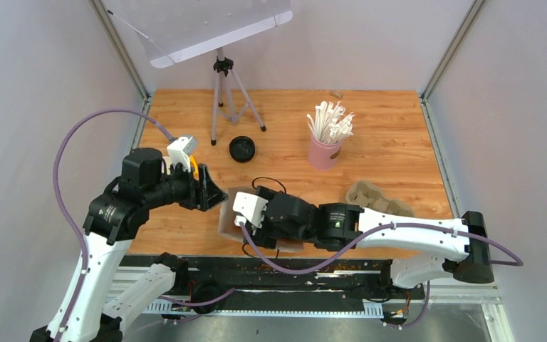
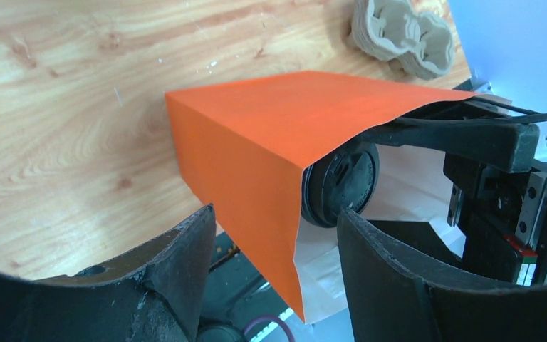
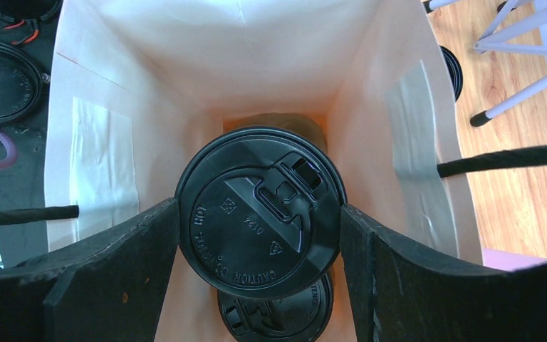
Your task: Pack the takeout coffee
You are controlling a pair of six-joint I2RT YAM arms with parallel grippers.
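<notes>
An orange paper bag [image 2: 256,142] with a white inside lies open near the table's front edge [image 1: 229,219]. My right gripper [image 3: 260,208] reaches into it, its fingers pressed on both sides of the black lid of a takeout coffee cup [image 3: 256,214]. A second lidded cup [image 3: 278,315] sits deeper in the bag, just below the first. My left gripper [image 2: 274,214] is open at the bag's mouth, with the orange edge loose between its fingers and touching neither. One black lid [image 2: 342,182] shows inside the bag in the left wrist view. In the top view my left gripper [image 1: 217,194] is just left of the bag.
A pink cup of white straws [image 1: 324,151] stands at the back right. A brown pulp cup tray [image 1: 370,196] lies right of the bag, partly under my right arm. A loose black lid [image 1: 242,149] lies behind the bag, beside a tripod [image 1: 222,92].
</notes>
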